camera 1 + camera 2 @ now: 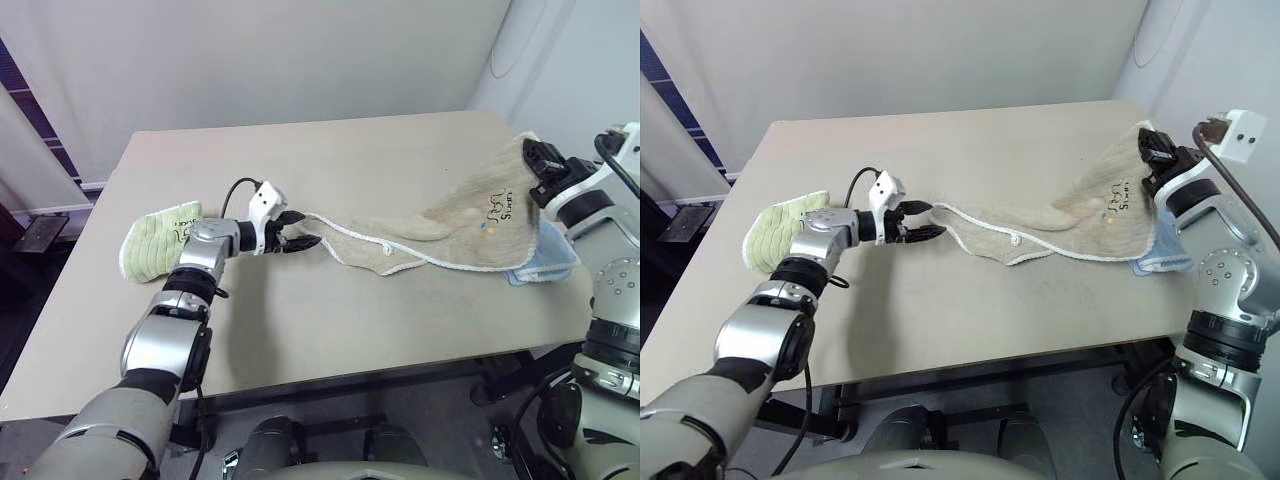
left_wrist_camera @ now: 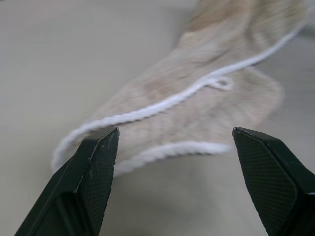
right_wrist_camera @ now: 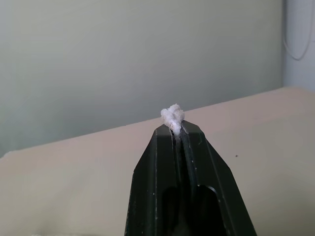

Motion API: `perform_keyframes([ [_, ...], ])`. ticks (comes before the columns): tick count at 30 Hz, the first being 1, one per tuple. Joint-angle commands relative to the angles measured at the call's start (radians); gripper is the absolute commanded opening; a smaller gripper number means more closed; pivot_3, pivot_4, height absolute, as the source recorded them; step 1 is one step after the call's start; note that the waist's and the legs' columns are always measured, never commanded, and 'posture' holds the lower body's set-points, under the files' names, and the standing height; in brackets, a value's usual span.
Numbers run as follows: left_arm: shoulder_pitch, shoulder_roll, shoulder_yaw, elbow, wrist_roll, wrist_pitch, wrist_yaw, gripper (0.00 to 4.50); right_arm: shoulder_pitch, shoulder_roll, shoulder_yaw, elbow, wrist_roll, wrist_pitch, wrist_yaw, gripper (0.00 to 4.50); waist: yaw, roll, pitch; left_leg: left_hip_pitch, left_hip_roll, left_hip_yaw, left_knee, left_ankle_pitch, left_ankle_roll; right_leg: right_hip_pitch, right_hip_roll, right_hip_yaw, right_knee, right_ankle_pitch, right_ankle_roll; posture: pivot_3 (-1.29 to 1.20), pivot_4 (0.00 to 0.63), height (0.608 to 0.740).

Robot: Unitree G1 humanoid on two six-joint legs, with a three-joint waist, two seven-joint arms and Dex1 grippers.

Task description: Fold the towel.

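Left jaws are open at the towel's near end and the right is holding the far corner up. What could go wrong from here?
1. The right gripper pinches just a tuft of the towel's white edging, so a pull might slip it free.
2. The left gripper faces two edging lines and could close on one layer.
3. The towel drapes over the light-blue cloth; dragging may carry it off the table.

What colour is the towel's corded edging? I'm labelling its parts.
White, against the beige towel; the edging shows best in the left wrist view.
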Motion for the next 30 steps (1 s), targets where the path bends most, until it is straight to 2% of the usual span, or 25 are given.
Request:
perform_keyframes([
  [1,-0.067,-0.035,0.009,0.07,0.038,-0.022,0.132,3.88,-0.009,0.002,-0.006,-0.051,0.002,-0.008,-0.008,0.0,0.0,0.0,0.0,0.0,0.0,0.0,0.0,0.0,0.0,0.0,0.0,0.0,0.0,0.0,0.0,0.0,0.0,0.721],
  [15,-0.146,-0.12,0.027,0.189,0.136,0.005,0.544,3.88,0.049,0.0,0.004,-0.117,0.003,0.012,-0.025,0.0,0.002,-0.001,0.0,0.0,0.0,0.0,0.0,0.0,0.0,0.0,0.0,0.0,0.0,0.002,0.003,0.0,0.0,0.721],
  [20,-0.142,-0.156,0.003,0.203,0.186,0.05,0.567,3.88,0.078,-0.006,0.026,-0.151,0.0,0.048,-0.022,0.0,0.005,-0.001,0.0,0.0,0.0,0.0,0.0,0.0,0.0,0.0,0.0,0.0,0.0,0.002,0.003,0.0,0.0,0.721],
  [25,-0.134,-0.193,0.013,0.192,0.19,0.018,0.5,3.88,0.106,0.007,-0.004,-0.296,0.16,0.111,0.031,0.0,0.021,-0.001,0.0,-0.001,0.0,0.0,0.0,0.0,0.0,-0.001,-0.001,0.0,0.0,0.002,0.003,0.0,0.0,0.721],
  [30,-0.127,-0.179,0.054,0.181,0.166,-0.02,0.521,3.88,0.02,-0.002,-0.067,-0.409,0.465,0.162,-0.009,0.0,0.021,-0.001,0.0,-0.001,0.0,0.0,0.0,0.0,0.0,-0.002,-0.001,0.0,0.0,0.002,0.003,0.0,0.0,0.721],
])
